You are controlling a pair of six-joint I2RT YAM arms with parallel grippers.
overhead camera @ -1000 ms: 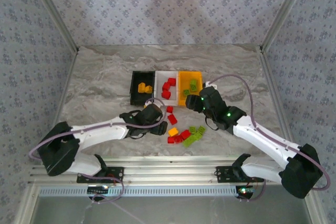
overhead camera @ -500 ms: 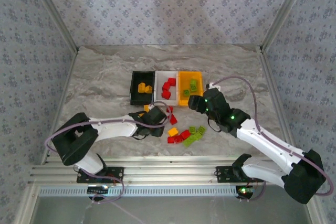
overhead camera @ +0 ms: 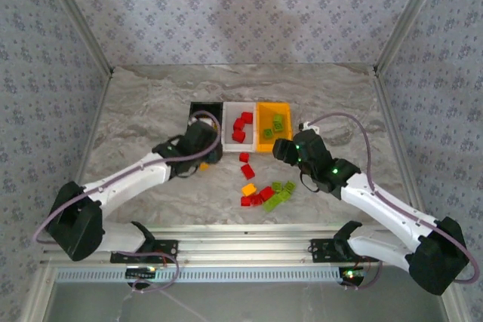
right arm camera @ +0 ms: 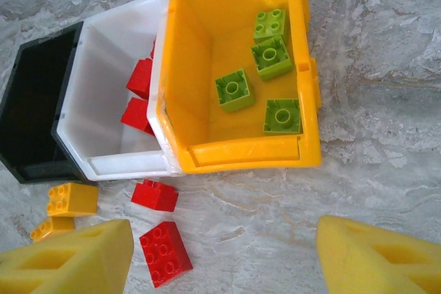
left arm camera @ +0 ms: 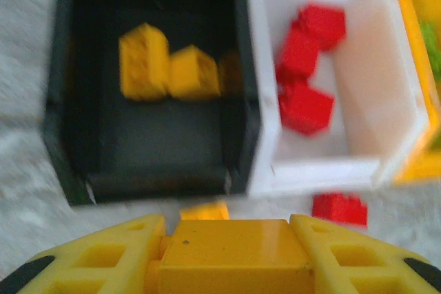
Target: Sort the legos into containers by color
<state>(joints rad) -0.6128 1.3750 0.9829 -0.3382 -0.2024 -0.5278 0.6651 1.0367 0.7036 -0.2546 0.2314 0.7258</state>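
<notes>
Left hand point(left arm camera: 231, 228) grips a yellow-orange lego point(left arm camera: 234, 256) just before the black bin point(left arm camera: 158, 184). Right hand point(right arm camera: 224, 228) open, empty, near the orange bin point(right arm camera: 241, 156).

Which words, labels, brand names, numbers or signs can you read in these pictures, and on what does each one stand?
None can be read.
The black bin, white bin and orange bin carry no lettering.
The green bricks and red bricks show plain studs; any marking on the studs is too small to tell.
The wallpaper has a pattern, no words.
</notes>
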